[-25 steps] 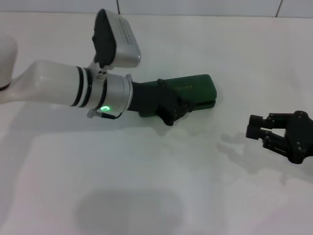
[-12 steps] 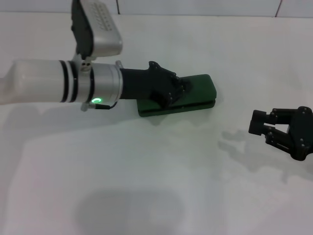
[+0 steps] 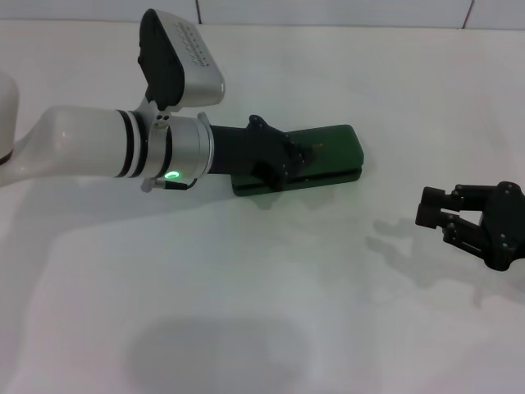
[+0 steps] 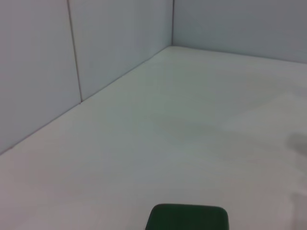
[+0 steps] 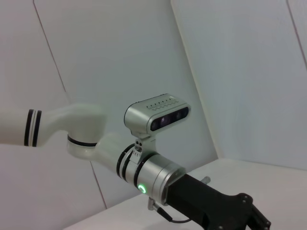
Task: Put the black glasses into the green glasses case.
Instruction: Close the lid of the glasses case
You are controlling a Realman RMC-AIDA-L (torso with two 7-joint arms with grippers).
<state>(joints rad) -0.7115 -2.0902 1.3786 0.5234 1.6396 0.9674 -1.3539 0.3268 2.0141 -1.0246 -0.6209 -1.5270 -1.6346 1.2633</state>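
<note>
The green glasses case lies shut on the white table, just right of centre in the head view. One end of the green glasses case also shows in the left wrist view. My left gripper reaches in from the left and sits low over the case's left half, covering it. The right wrist view shows that left gripper side-on, and the case is not seen there. My right gripper hovers at the table's right edge, open and holding nothing, well apart from the case. The black glasses are out of view.
The white table runs bare in front of the case and between the two arms. Grey tiled walls stand behind the table. The left arm's camera housing sticks up above its wrist.
My left gripper has shifted from the case's front edge to over its lid, with the wrist swinging left then back. The right gripper has barely moved.
</note>
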